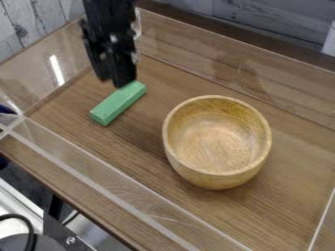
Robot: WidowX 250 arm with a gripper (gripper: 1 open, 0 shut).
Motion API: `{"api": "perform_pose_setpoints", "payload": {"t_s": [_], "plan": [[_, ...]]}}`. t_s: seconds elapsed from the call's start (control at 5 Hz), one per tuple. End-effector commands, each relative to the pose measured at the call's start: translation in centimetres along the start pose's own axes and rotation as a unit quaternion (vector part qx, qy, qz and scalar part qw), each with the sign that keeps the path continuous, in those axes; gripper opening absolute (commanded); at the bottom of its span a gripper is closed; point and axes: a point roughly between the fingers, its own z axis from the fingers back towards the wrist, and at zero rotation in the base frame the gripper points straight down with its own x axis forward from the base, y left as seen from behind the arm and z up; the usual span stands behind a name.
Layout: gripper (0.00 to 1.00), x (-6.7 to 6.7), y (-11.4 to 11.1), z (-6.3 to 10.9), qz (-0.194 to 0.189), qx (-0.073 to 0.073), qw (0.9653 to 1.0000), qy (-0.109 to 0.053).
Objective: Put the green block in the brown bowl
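Note:
The green block (118,102) lies flat on the wooden table, left of the brown bowl (171,138), slanting from near left to far right. The bowl stands upright with an empty hollow. My black gripper (113,80) hangs just above the block's far end, its two fingers spread apart and pointing down. Nothing sits between the fingers, and they do not seem to touch the block. A short gap of bare table separates block and bowl.
Clear plastic walls (92,176) ring the wooden table (262,78) on the near and left sides. A pale wall runs along the far left behind the arm.

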Motion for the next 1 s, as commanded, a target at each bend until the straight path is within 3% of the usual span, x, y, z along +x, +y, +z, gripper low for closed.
{"api": "perform_pose_setpoints", "payload": {"t_s": [0.0, 0.2, 0.4, 0.6, 0.8], "plan": [[0.0, -0.1, 0.7, -0.7, 0.009, 0.025, 0.9992, -0.03], [1.0, -0.4, 1.9, -1.7, 0.027, 0.043, 0.9977, -0.045], [0.0, -0.4, 2.4, -2.4, 0.025, 0.039, 0.9978, -0.047], [0.0, -0.3, 3.0, -3.3, 0.023, 0.034, 0.998, -0.048], [0.0, 0.2, 1.9, -0.7, 0.046, 0.032, 0.9963, -0.064]]}}
